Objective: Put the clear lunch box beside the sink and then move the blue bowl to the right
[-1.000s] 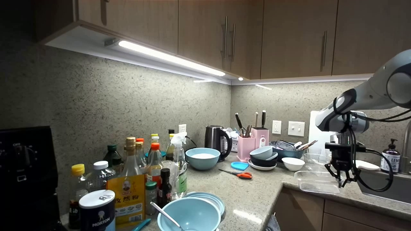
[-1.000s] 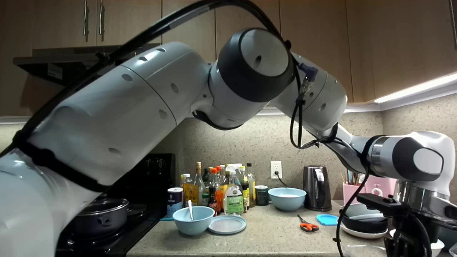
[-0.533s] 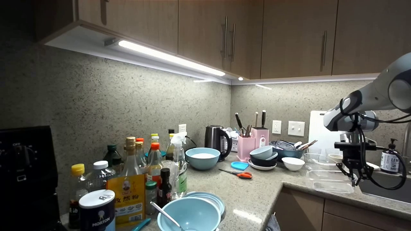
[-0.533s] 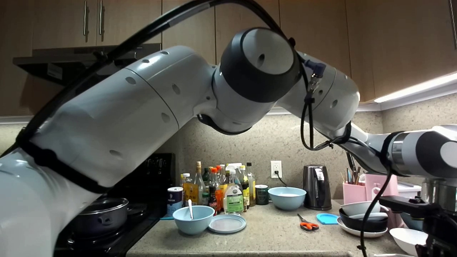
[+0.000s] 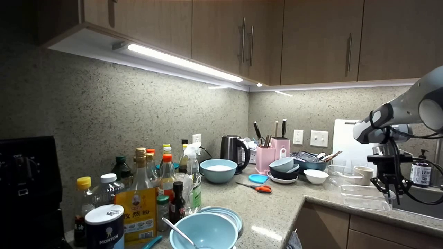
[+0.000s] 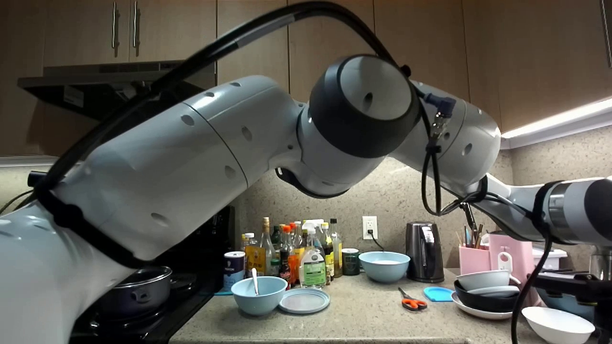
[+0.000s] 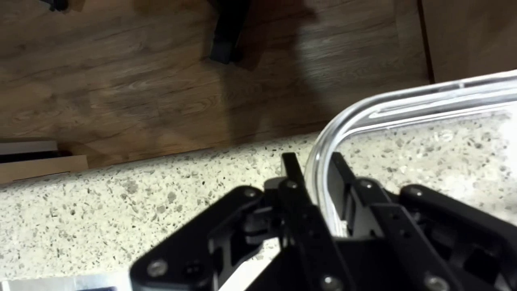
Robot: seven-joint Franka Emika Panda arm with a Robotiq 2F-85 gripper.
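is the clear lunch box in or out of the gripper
In: the clear lunch box has its rim between the fingers of the gripper in the wrist view.

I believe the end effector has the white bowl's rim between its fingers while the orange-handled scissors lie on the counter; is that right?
Not quite: the wrist view shows the rim of the clear lunch box, not of the white bowl, between the fingers of the end effector. The orange-handled scissors do lie on the counter.
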